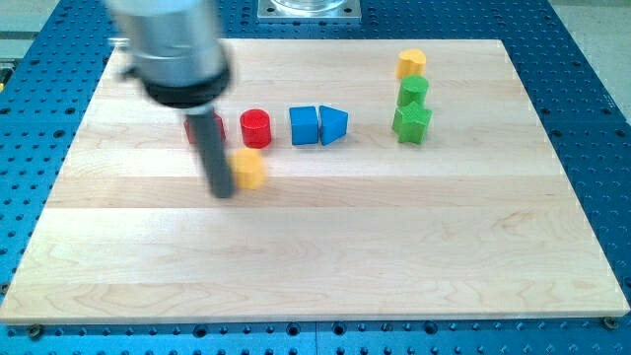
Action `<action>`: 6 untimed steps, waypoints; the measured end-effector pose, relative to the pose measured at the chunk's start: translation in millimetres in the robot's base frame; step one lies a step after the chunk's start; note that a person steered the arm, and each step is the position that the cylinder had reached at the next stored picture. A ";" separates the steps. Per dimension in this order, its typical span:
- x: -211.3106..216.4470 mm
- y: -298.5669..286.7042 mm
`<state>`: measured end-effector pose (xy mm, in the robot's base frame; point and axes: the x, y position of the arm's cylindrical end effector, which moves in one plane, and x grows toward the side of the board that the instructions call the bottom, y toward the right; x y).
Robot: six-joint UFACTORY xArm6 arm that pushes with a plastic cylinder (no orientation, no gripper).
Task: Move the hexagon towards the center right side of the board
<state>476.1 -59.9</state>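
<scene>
The dark rod hangs from a blurred grey housing in the upper left of the frame; my tip (223,191) rests on the pale wooden board (325,266), touching or just beside the left face of the yellow hexagon block (249,168); there is no hand here to open or close, only the bare rod, holding nothing. The hexagon sits left of centre, well apart from the centre right of the board. Partly hidden behind the rod is a red block (217,126), shape unclear; next come a red cylinder (255,128), a blue block (304,125) and a blue wedge-like block (333,125) touching it; far right stand a yellow block (411,63) and two green blocks (413,92) (412,122).

The likely risk is an off-centre push: the hexagon could spin, slip off the tip, or drift up into the red cylinder and blue pair, since those lie just above its path rightward. No writing or brand is legible.
</scene>
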 end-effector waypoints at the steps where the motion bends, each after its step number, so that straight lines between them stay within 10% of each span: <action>1: 22.9 -30.5; 2: -9.5 -60.2; 6: -25.5 166.0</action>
